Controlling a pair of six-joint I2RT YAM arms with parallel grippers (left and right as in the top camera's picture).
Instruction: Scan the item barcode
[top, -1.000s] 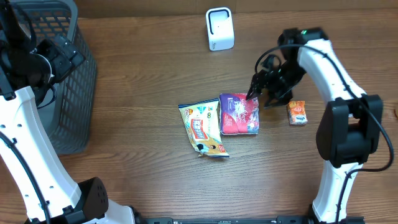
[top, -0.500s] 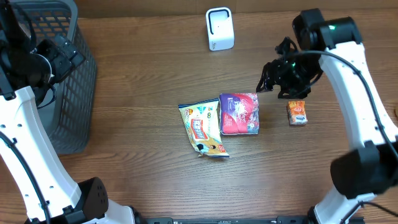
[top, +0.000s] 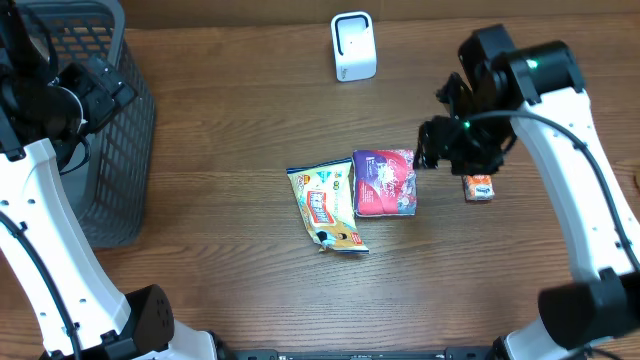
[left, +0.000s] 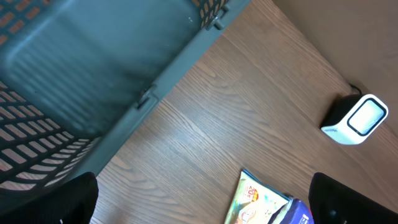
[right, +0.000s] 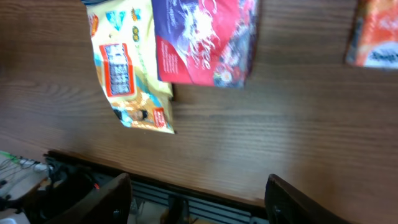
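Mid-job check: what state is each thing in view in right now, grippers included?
Left gripper: open, empty.
Right gripper: open, empty, above the packets.
Basket: upright, nothing seen in the part that shows.
Scanner: upright, nothing in front of it.
Yellow packet: lying flat, not held.
Red packet: lying flat, against the yellow one.
Orange packet: lying flat, apart from the others.
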